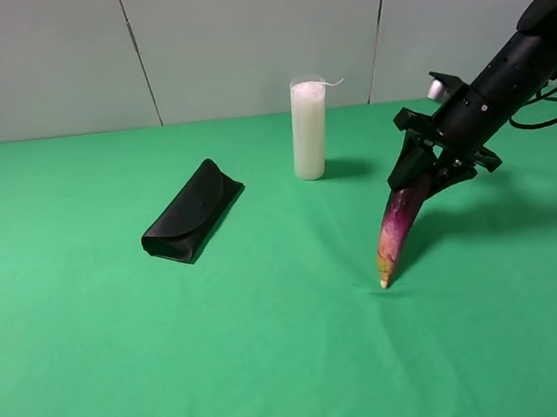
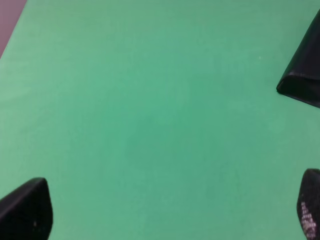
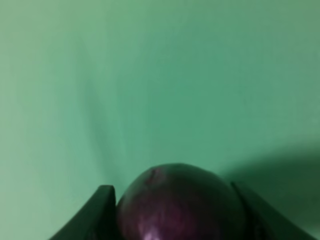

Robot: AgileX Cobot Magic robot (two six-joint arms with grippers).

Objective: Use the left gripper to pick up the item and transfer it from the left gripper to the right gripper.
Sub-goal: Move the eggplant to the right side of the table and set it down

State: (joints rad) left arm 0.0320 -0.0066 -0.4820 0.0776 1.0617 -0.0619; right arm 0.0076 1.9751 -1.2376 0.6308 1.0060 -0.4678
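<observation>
The item (image 1: 398,225), a dark purple eggplant with a pink-yellow tip, hangs tip down from my right gripper (image 1: 422,176) at the right of the green table. Its tip is at or just above the cloth. The right gripper is shut on its thick end; in the right wrist view the purple end (image 3: 180,205) fills the space between the two black fingers (image 3: 100,212). My left gripper (image 2: 167,215) is open and empty over bare green cloth, its fingertips (image 2: 25,210) wide apart. The left arm is out of the exterior view.
A black folded glasses case (image 1: 191,212) lies left of centre; its corner shows in the left wrist view (image 2: 302,65). A tall white candle (image 1: 309,130) stands at the back centre, left of the right arm. The green cloth (image 1: 277,370) covers the table.
</observation>
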